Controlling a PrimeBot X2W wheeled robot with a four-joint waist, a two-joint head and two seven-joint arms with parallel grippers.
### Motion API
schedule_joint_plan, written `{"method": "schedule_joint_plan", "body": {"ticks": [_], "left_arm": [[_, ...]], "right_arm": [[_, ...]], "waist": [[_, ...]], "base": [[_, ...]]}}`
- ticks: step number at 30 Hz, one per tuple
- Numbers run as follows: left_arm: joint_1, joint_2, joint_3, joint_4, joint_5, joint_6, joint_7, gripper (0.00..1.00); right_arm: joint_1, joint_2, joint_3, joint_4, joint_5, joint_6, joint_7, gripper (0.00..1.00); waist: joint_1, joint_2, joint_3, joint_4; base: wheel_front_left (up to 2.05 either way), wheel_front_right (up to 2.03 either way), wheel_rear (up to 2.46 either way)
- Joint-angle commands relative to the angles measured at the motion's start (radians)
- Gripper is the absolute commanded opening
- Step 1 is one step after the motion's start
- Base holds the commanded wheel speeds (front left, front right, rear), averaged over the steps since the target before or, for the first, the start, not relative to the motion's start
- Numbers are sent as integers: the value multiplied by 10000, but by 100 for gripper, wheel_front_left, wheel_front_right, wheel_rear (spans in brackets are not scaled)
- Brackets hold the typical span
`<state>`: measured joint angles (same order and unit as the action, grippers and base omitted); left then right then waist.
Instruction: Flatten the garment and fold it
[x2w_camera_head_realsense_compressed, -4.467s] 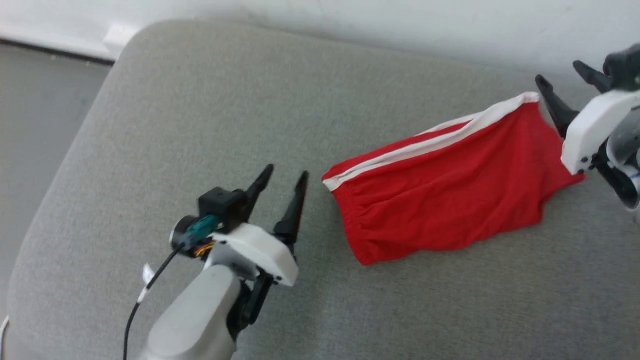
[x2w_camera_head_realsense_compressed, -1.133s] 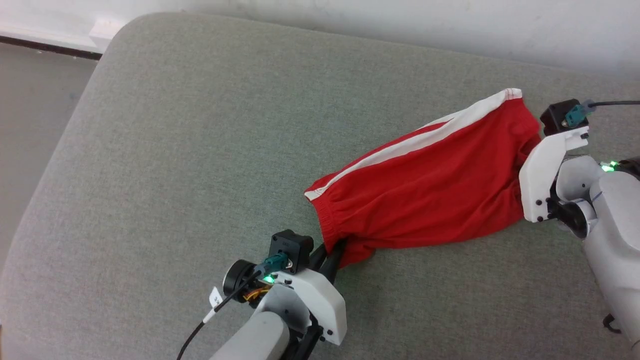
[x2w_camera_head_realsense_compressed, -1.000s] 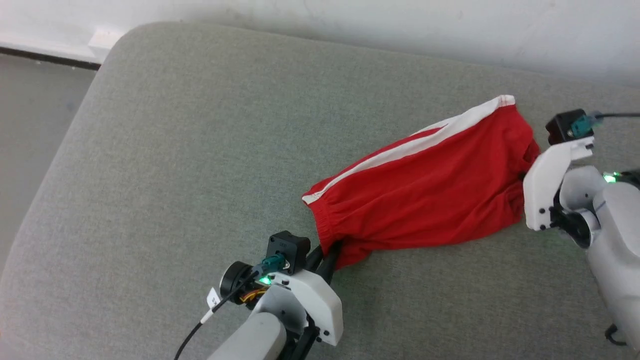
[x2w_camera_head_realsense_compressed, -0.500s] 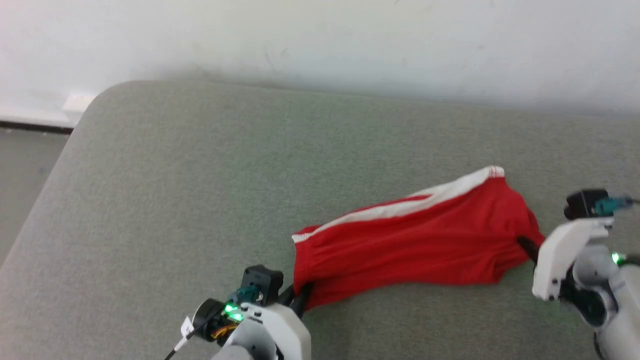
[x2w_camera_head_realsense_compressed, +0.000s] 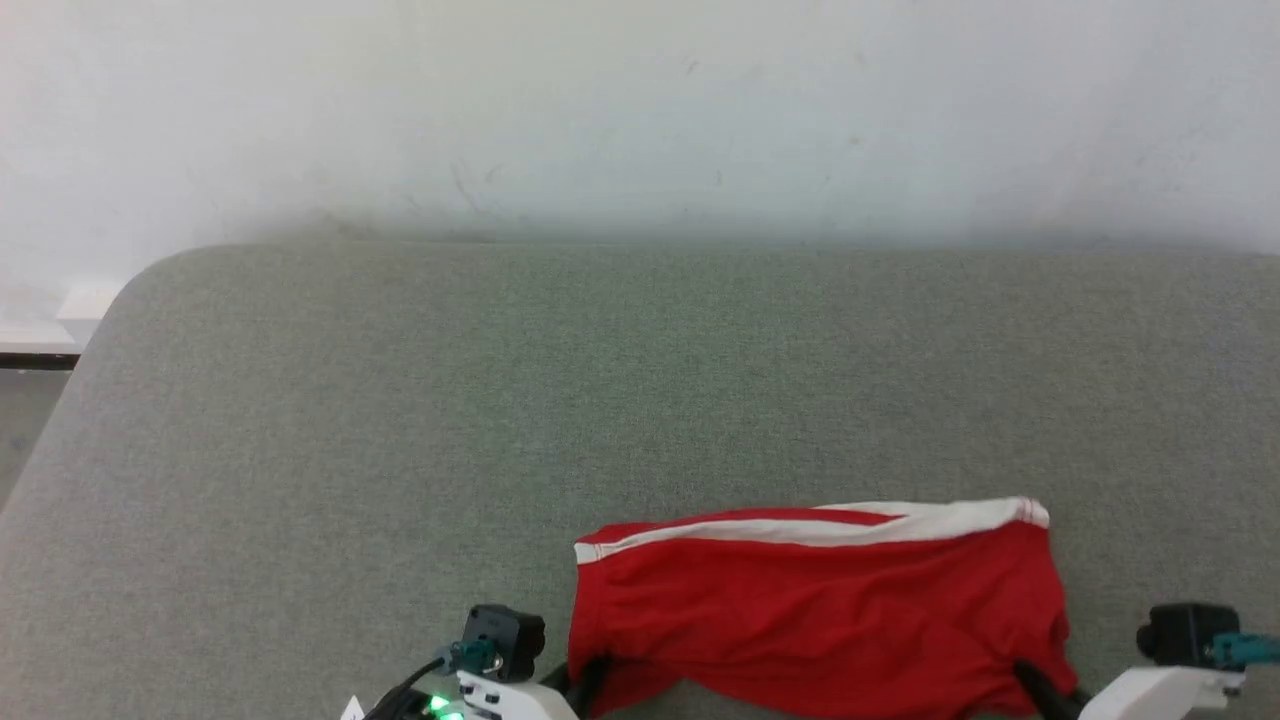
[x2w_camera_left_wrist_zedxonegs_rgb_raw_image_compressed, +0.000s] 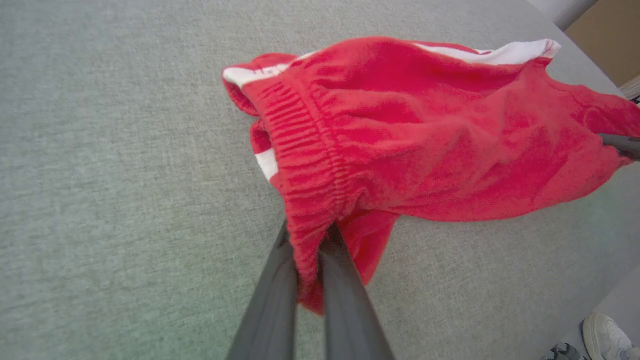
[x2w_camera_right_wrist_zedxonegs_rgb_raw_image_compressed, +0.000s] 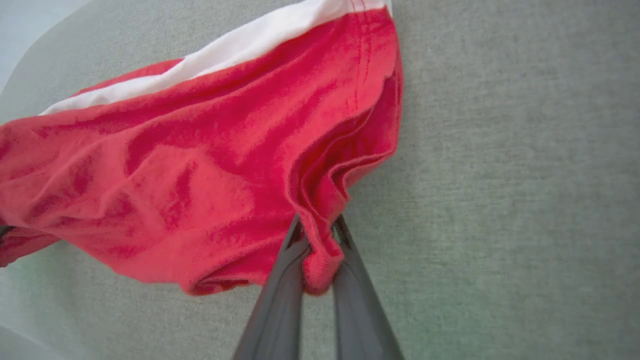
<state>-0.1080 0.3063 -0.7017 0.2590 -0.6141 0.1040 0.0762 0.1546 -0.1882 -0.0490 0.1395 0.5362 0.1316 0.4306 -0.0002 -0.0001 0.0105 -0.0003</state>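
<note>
Surface: grey cushion (x2w_camera_head_realsense_compressed: 400, 420).
Thing: red shorts (x2w_camera_head_realsense_compressed: 820, 610) on its near side, long axis left-right between our grippers.
Left: left gripper (x2w_camera_left_wrist_zedxonegs_rgb_raw_image_compressed: 309, 235) pinching waistband (x2w_camera_left_wrist_zedxonegs_rgb_raw_image_compressed: 305, 140).
Right: right gripper (x2w_camera_right_wrist_zedxonegs_rgb_raw_image_compressed: 319, 225) pinching opposite end.

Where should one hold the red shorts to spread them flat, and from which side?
Take the shorts at both ends from the near edge: the gathered waistband on the left, the leg hem on the right. These seamed edges look firm; pulling them apart should stretch the cloth.
</note>
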Motion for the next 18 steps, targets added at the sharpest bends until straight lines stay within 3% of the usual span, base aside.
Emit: {"method": "schedule_joint_plan", "body": {"ticks": [1, 7, 8, 10, 18], "left_arm": [[147, 69, 1, -5, -59, -86, 63, 0], [206, 117, -123, 168, -198, -184, 352, 0], [199, 125, -144, 203, -200, -202, 369, 12], [176, 149, -199, 262, -154, -226, 360, 100], [302, 299, -96, -152, -72, -240, -288, 100]], "right_arm": [[166, 184, -71, -233, -105, -9, 96, 0], [636, 556, -442, -849, -729, -9, 460, 0], [627, 564, -499, -859, -800, -9, 485, 0], [602, 557, -606, -879, -919, -9, 501, 100], [646, 218, -986, -1717, -1057, -9, 786, 100]], "waist": [[2, 1, 28, 19], [2, 1, 94, 144], [2, 1, 80, 172], [2, 1, 12, 236], [2, 1, -530, 484]], "base": [[0, 0, 0], [0, 0, 0], [0, 0, 0], [0, 0, 0], [0, 0, 0]]}}
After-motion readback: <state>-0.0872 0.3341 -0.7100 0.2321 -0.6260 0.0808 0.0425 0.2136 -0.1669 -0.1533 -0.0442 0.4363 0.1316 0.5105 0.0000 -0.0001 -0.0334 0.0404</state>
